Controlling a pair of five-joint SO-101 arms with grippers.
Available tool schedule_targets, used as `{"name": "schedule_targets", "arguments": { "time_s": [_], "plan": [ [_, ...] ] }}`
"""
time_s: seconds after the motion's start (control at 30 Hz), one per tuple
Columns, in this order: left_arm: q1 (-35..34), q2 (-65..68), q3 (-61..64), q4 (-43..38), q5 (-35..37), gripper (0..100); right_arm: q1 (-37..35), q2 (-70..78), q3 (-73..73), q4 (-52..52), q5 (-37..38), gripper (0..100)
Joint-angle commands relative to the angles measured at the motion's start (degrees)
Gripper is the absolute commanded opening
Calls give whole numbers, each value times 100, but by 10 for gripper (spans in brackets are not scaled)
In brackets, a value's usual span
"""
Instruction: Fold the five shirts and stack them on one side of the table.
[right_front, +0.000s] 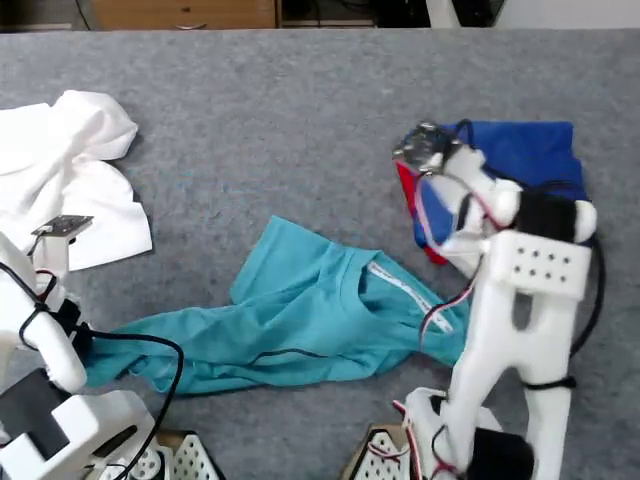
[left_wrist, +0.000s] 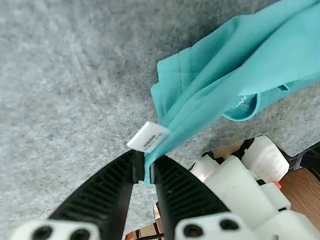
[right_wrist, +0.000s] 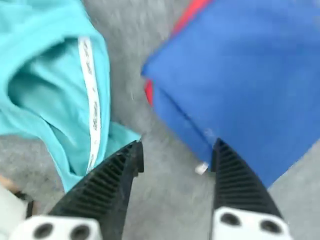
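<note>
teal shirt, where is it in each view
High view: teal shirt lies crumpled mid-table between the arms.
Left wrist view: its tagged corner sits clamped in the left gripper.
Right wrist view: its collar lies beside the blue shirt.
Shared landmark: the grey table.

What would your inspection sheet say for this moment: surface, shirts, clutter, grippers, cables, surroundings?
Surface: grey felt table.
Job's things: teal shirt crumpled mid-table; white shirt bunched at one end; blue shirt folded over red cloth at the other.
Clutter: nothing seen.
Grippers: left gripper shut on teal shirt's edge; right gripper open over the table beside blue shirt.
Cables: black cable crosses teal shirt's end.
Surroundings: wooden cabinet behind table.
</note>
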Motion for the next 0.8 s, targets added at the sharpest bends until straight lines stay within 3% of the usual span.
{"name": "schedule_targets", "arguments": {
  "time_s": [0.0,0.2,0.4,0.57,0.77],
  "plan": [
    [0,-215,-18,53,-18,19,-945,-154,-4,-105,-141,261],
    [-26,-268,-18,70,53,19,-2475,1033,-286,-1108,-1495,265],
    [79,-224,-18,35,888,19,-3196,3319,-1745,-1530,-1644,263],
    [105,-268,176,18,1196,19,-3512,5138,-3688,-1275,-1644,263],
    [62,-268,422,18,1204,19,-3873,7108,-6246,158,-1635,263]
  ]
}}
